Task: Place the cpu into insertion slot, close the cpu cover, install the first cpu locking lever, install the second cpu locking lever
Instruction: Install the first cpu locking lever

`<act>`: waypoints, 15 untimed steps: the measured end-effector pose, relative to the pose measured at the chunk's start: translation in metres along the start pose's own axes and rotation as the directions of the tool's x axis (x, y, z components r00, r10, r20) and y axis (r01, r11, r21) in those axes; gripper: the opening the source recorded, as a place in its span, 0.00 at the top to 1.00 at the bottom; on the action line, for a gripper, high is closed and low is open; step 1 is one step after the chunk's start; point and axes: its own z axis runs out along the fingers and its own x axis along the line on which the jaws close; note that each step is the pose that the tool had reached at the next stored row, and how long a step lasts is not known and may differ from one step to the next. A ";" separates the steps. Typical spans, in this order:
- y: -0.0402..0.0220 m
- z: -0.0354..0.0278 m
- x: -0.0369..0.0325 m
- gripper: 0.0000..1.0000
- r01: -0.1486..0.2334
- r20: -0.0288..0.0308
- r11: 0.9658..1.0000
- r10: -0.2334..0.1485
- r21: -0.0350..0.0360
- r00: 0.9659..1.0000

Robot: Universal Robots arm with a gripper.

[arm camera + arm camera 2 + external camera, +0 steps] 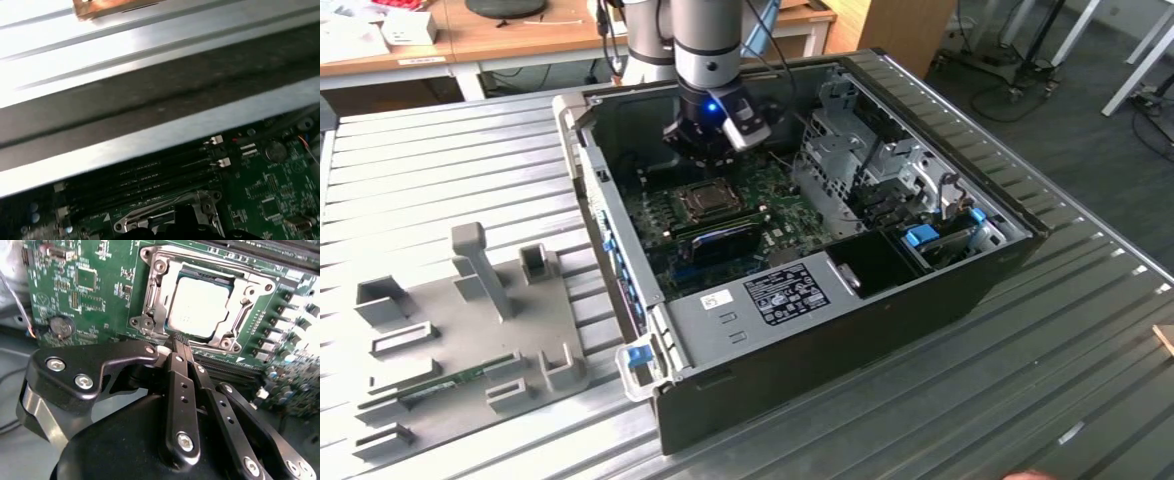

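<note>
The cpu (199, 307) lies in the slot (176, 284), under the cover (155, 295). The gripper (176, 340) is just beside the slot, above the board (95, 285).

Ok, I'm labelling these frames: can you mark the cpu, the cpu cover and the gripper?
cpu (200, 307), second wrist view, middle of its silver-grey top.
cpu cover (152, 292), second wrist view, side bar of the metal frame.
gripper (175, 340), second wrist view, at the fingertips.

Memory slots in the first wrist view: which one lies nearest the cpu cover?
The slot bordering the cpu cover; the others lie farther off, toward the case wall.
</note>
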 end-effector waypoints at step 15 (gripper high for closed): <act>-0.0015 0.0005 -0.0003 0.90 0.147 -0.045 0.986 -0.143 0.084 0.989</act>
